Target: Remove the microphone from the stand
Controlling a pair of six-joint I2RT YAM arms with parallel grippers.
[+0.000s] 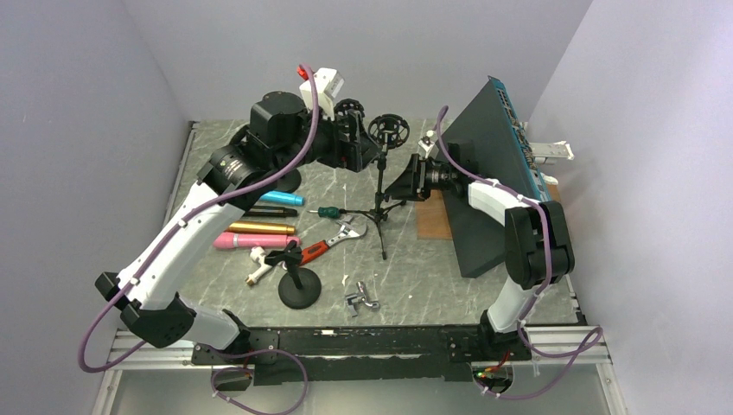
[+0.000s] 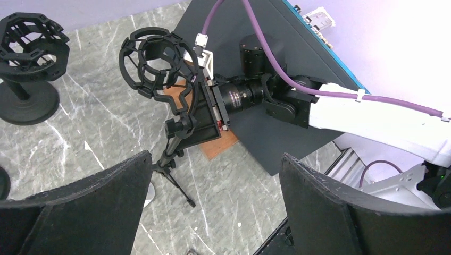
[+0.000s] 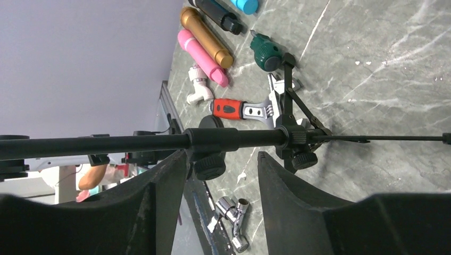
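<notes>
A black tripod stand [image 1: 383,203] stands mid-table, topped by a ring-shaped shock mount [image 1: 388,130] that looks empty in the left wrist view [image 2: 154,61]. Several microphones lie on the table to its left: blue [image 1: 281,198], black [image 1: 264,211], gold [image 1: 259,227] and pink [image 1: 246,240]. My left gripper [image 1: 363,151] is open and empty, just left of the mount and above the table [image 2: 215,159]. My right gripper [image 1: 399,183] is open, its fingertips on either side of a clamp knob on the stand's pole [image 3: 106,143].
A big dark panel [image 1: 488,173] leans at the right, over a brown board [image 1: 432,216]. A second shock mount on a stand [image 1: 350,111] is behind. A round-base stand [image 1: 298,290], red-handled wrench [image 1: 324,246], green screwdriver [image 1: 328,211], chrome fitting [image 1: 361,298] and white fitting [image 1: 258,266] lie near.
</notes>
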